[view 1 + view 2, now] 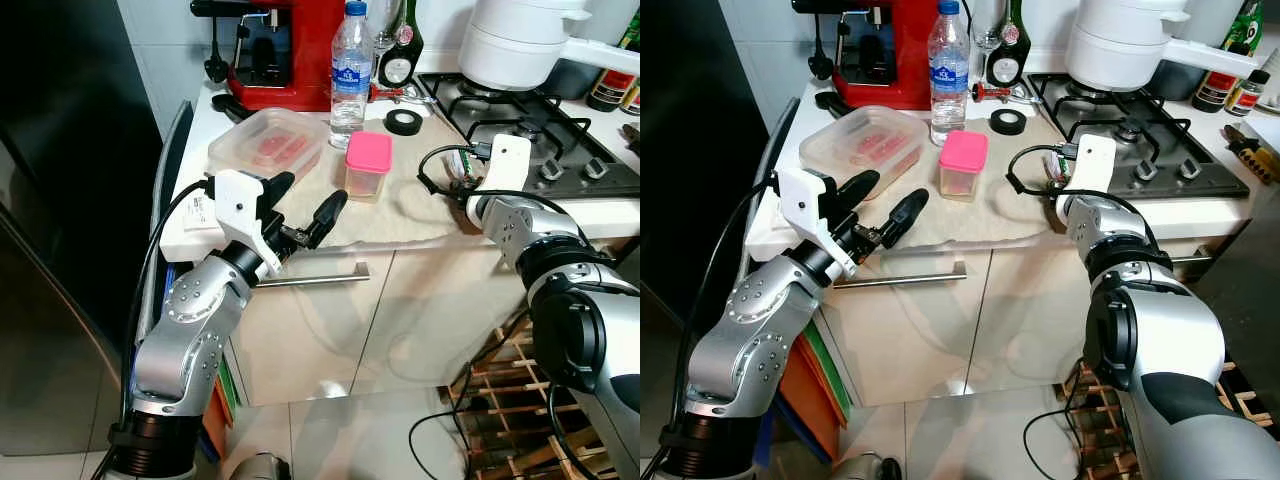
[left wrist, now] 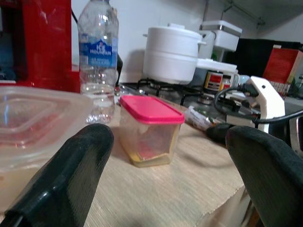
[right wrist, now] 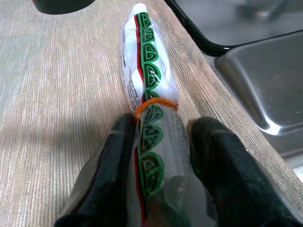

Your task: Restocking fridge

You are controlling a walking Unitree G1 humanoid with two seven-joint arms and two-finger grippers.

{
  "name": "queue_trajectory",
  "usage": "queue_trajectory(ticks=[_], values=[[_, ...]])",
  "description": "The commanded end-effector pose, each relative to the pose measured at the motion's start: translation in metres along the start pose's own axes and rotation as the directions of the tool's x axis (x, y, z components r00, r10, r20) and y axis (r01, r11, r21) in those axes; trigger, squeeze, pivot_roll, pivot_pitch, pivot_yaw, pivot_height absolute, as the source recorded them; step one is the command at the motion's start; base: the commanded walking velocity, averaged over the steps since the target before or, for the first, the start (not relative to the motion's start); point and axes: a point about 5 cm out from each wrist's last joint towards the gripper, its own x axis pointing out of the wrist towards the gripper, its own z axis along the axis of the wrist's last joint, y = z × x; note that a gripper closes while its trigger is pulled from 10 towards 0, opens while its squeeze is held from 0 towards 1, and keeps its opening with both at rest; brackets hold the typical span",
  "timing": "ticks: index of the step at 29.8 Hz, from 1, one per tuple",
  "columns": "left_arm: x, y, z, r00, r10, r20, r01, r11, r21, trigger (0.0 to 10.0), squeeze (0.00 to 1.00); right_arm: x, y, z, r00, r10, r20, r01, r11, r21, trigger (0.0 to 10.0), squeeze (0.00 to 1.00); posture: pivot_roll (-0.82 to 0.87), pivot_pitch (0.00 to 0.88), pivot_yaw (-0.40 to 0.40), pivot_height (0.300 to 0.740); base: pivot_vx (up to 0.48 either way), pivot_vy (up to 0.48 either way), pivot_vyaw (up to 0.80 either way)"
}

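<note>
My left gripper [image 1: 312,195] is open at the counter's front edge, nothing between its fingers. Past it on the beige mat [image 1: 400,215] stand a small clear tub with a pink lid [image 1: 368,165], a flat clear container with red food [image 1: 268,143] and a water bottle [image 1: 350,70]. The left wrist view looks straight at the pink-lidded tub [image 2: 149,130]. My right gripper [image 3: 165,125] lies low on the mat beside the hob, shut on a plastic packet [image 3: 147,71] printed green and red, with an orange rubber band round it. A dark fridge [image 1: 60,200] stands to the left.
Behind the bottle sits a red coffee machine [image 1: 285,50]; to the bottle's right lies a black tape roll [image 1: 404,122]. A gas hob [image 1: 520,120] with a white pot [image 1: 515,40] fills the right of the counter. A drawer handle [image 1: 315,277] juts below; a wooden rack [image 1: 500,400] stands on the floor.
</note>
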Motion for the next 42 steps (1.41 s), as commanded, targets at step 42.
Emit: queue_trajectory(ticks=[42], values=[[0.004, 0.000, -0.014, 0.998, -0.003, -0.064, 0.008, 0.997, 0.076, 10.0, 0.00, -0.023, 0.027, 0.070, 0.824, -0.001, 0.567, 0.208, 0.931, -0.301, 0.0, 0.00, 0.16, 0.000, -0.021, 0.740, 0.000, 0.000, 0.00]])
